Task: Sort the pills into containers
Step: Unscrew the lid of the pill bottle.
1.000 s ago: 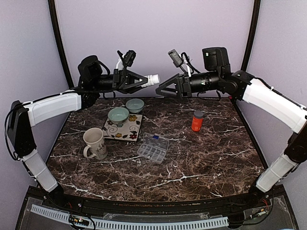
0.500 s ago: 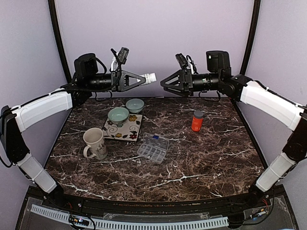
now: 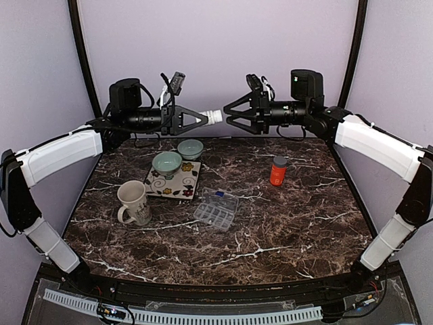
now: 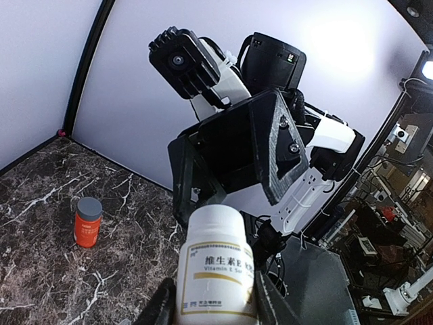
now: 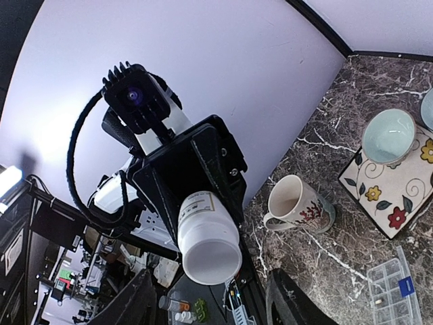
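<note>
- Organiser box (image 3: 216,210), flat and clear with a grid of small cells, lies on the dark marbled surface (image 3: 291,223), well below the spot where the two sets of fingers face each other and nearer the arm bases
- Left fingers (image 4: 164,308) are clamped on the body of a white bottle (image 3: 214,116), held level in the air with its cap end pointing at the right fingers
- Right fingers (image 5: 291,301) stand apart, their tips just beside the cap end of the white bottle and facing it, with clear gaps showing on either side
- Orange bottle (image 3: 278,170) with a grey cap stands upright on the surface, below the right fingers and a little to their right
- Pale green bowl (image 3: 166,163) sits on a flowered tile (image 3: 177,186) below the left fingers, with a second bowl (image 3: 190,148) just beside it
- Cream mug (image 3: 134,202) stands upright near the tile, further below the left fingers
</note>
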